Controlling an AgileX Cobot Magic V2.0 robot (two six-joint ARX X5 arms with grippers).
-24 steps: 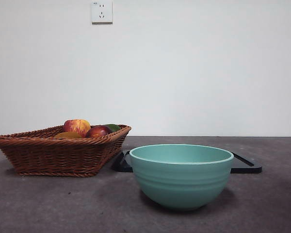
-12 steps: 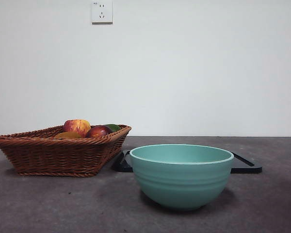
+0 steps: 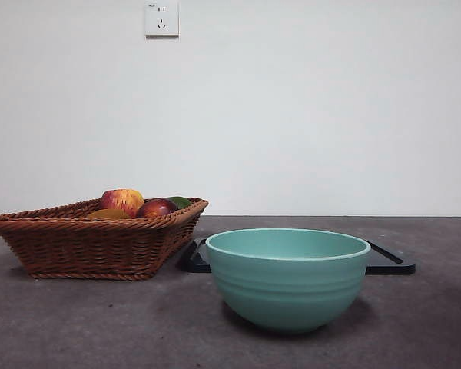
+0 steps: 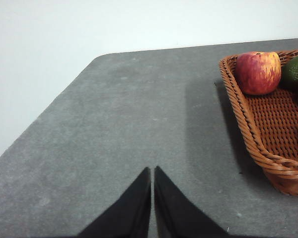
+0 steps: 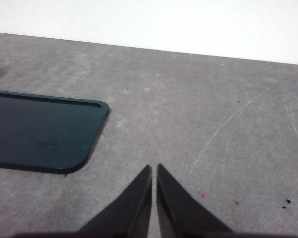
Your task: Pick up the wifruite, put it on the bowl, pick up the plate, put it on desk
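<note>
The teal-green bowl (image 3: 287, 278) stands empty on the dark grey desk (image 3: 100, 323), near the front. A brown wicker basket (image 3: 92, 244) to its left holds fruit: a red-yellow apple (image 3: 122, 201), a dark red fruit (image 3: 155, 207) and a green one (image 3: 180, 201). The apple also shows in the left wrist view (image 4: 258, 72), in the basket (image 4: 268, 144). A glossy black tray (image 3: 390, 261) lies behind the bowl; it also shows in the right wrist view (image 5: 39, 131). My left gripper (image 4: 152, 171) is shut and empty over bare desk beside the basket. My right gripper (image 5: 154, 168) is shut and empty beside the tray. No arm shows in the front view.
A white wall with a socket (image 3: 161, 18) runs behind the desk. The desk's rounded far corner (image 4: 102, 55) shows in the left wrist view. Bare desk (image 5: 228, 129) lies beside the tray in the right wrist view.
</note>
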